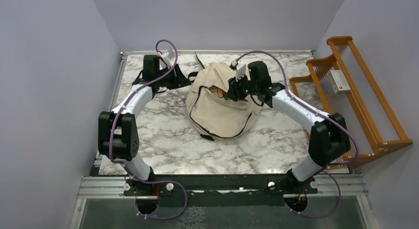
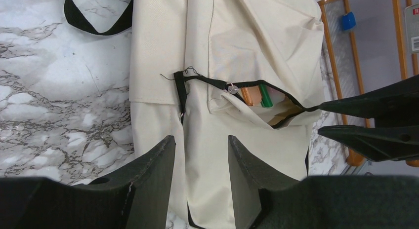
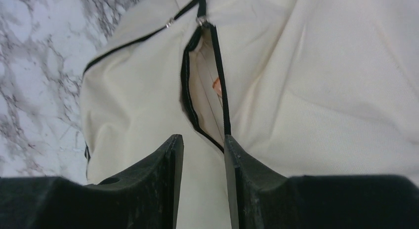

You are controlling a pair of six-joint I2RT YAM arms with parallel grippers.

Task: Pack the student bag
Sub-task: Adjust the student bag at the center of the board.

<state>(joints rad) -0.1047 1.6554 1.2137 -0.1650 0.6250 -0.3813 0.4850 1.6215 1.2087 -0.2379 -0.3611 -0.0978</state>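
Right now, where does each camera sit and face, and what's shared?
Top external: above, behind the bases, looking down at the large cream fabric backpack; left arm, right arm show.
Left wrist: on the left arm, facing the backpack's open black-zippered pocket; left tool shows.
Right wrist: on the right arm, facing that pocket; right tool shows.
Shared: pocket.

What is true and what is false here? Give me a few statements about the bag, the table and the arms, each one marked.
1. The student bag lies on a marble-patterned table. True.
2. Its pocket zip is fully closed. False: it is partly open, and an orange item and a green item show inside.
3. The left gripper holds a pen. False: its fingers are apart and hold nothing.
4. A wooden rack stands to the right of the table. True.
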